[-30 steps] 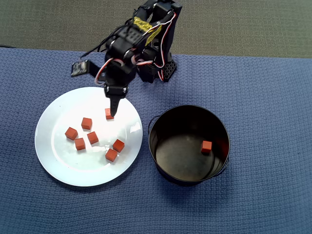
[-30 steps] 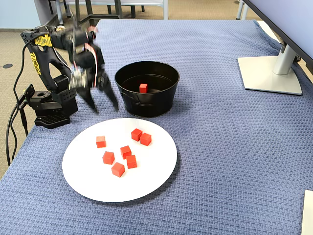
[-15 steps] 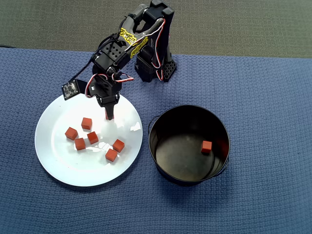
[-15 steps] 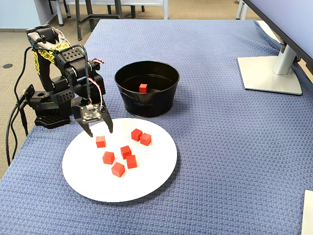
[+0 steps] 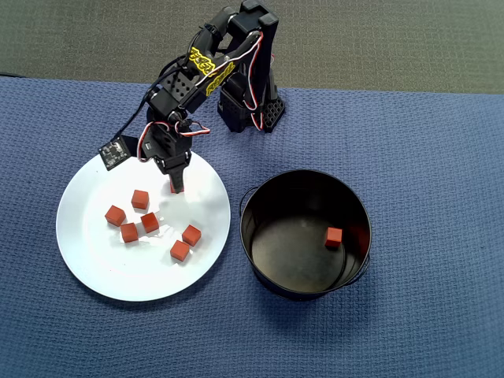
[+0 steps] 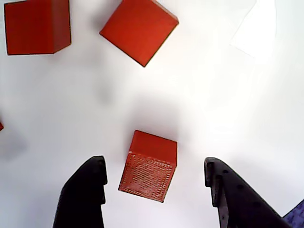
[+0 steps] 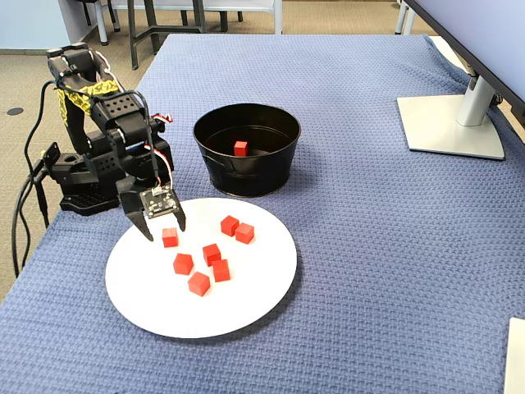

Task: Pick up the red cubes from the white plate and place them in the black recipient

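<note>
Several red cubes lie on the white plate [image 5: 94, 268] [image 7: 246, 295]. One red cube [image 6: 149, 166] [image 7: 170, 237] sits near the plate's far edge, and my gripper [image 6: 154, 164] [image 7: 165, 229] [image 5: 176, 186] stands open around it. The black fingers [image 6: 83, 190] flank it with a gap on each side. Two more cubes [image 6: 138, 29] [image 6: 38, 26] lie further ahead in the wrist view. The rest cluster at the plate's middle [image 5: 150, 223] [image 7: 212, 254]. The black recipient [image 5: 268, 197] [image 7: 246, 176] stands beside the plate and holds one red cube [image 5: 334, 237] [image 7: 240, 148].
The arm's base [image 5: 252, 110] [image 7: 82, 185] sits at the edge of the blue cloth behind the plate, with cables [image 7: 25, 222] trailing off it. A monitor stand [image 7: 451, 123] is at the far right of the fixed view.
The arm lowered over the plate. The open fingers now straddle the cube at the plate's far edge.
</note>
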Controlling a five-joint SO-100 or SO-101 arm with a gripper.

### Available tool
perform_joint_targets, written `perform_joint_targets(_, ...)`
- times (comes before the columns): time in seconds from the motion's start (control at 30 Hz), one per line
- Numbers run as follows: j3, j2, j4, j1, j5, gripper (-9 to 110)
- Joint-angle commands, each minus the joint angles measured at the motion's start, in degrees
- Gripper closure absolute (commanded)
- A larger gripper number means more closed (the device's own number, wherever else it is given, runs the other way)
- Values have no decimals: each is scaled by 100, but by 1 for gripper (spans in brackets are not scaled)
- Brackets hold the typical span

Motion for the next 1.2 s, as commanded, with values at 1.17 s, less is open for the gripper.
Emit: perform_joint_targets(1.17, -2927, 1925, 2505, -2206, 4632, 102)
